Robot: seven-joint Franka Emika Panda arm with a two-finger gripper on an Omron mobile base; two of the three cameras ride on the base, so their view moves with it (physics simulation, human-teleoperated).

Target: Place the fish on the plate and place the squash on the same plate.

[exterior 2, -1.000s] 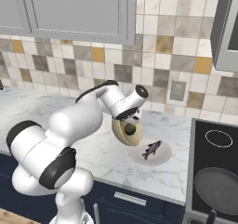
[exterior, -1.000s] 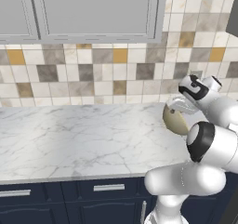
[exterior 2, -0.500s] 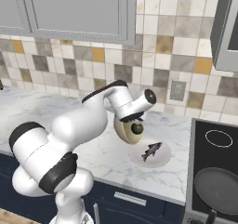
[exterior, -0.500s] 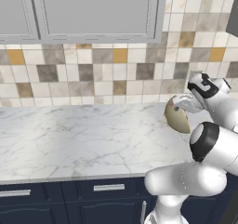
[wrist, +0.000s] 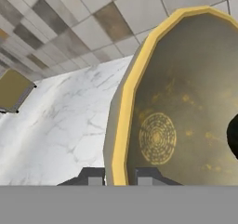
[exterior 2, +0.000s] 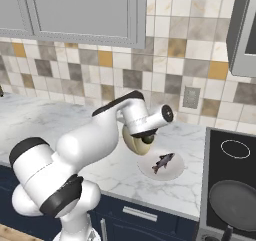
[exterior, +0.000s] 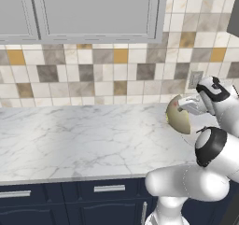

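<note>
Right base view — fish (exterior 2: 163, 161) on plate (exterior 2: 176, 172), long axis diagonal, head upper-right

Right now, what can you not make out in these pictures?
- Dark thing in the bowl: hand view, cut off by the right edge.
- Plate: right base view, the bowl hides part of its left rim.
- Pan: right base view, cut off by the right edge.

Bright, even rendered light — faint soft shadows, no glare — hand view coarsely blurred up close
</note>
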